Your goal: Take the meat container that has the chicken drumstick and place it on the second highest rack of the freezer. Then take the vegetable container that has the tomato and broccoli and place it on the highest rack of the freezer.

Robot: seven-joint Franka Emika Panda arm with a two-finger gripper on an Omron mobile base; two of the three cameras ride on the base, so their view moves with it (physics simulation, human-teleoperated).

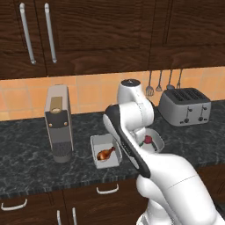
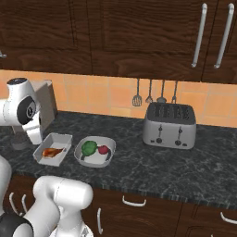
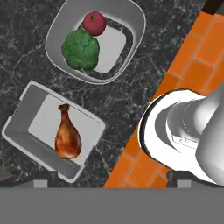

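on the dark counter (image 2: 139, 171), the meat container (image 3: 52, 131) holds the chicken drumstick (image 3: 67, 133) loose on its floor — likely a light, rigid tray best pinched on one thin upright wall and kept level. just beside it, apart, sits the vegetable container (image 3: 97, 39) with the tomato (image 3: 94, 22) and broccoli (image 3: 80, 49); the gripper hangs above both, holding nothing — how far open, i cannot tell.

The 2 base views look forward and down at the dark counter (image 1: 26, 145) from behind the arm, one from its left and one from its right. Both share the toaster (image 1: 184, 105) and the 2 containers in mid frame. The hand view looks steeply down on the same containers from nearer, with the meat container (image 3: 52, 131) at lower left and the vegetable container (image 3: 96, 39) at the top.
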